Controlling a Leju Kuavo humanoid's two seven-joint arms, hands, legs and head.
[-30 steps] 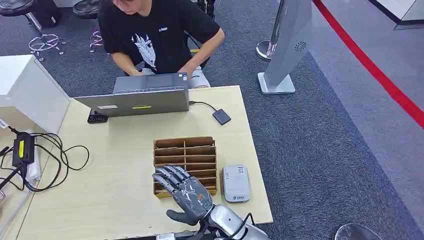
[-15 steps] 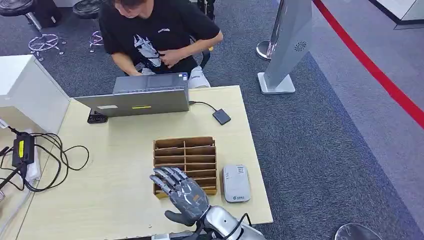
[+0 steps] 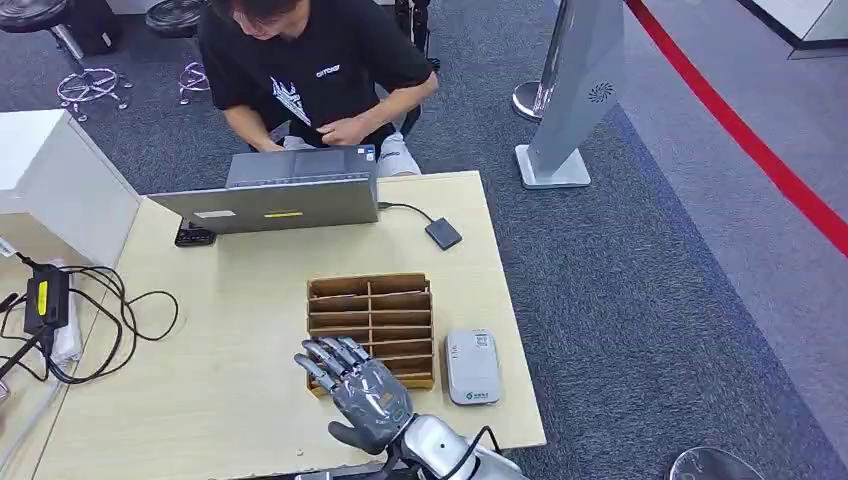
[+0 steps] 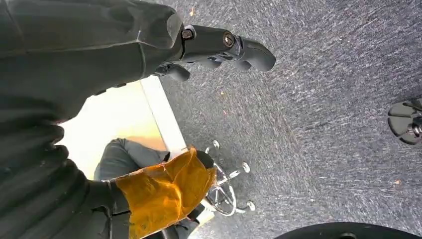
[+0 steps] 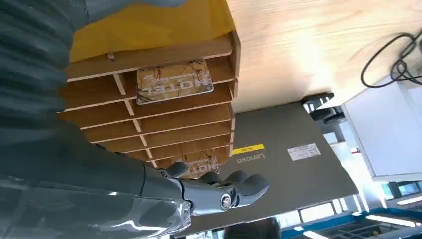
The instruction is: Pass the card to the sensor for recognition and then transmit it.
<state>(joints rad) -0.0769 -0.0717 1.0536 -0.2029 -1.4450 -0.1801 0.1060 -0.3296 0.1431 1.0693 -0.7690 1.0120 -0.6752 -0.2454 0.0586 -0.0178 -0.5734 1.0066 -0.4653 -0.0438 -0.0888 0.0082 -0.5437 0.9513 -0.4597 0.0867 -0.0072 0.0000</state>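
Centrally, the brown wooden slotted card rack point(image 3: 371, 325) holds tan patterned cards standing in two slots. The right hand point(image 3: 358, 393), fingers spread and empty, hovers over the rack's lower-left corner, beside the grey sensor point(image 3: 472, 366).

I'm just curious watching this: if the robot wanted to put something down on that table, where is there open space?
The widest bare wood lies between the cable tangle and the wooden card rack, running up to the laptop. Another patch sits between the rack and the small black box. Crowded: the near right corner, with the right hand and grey sensor.
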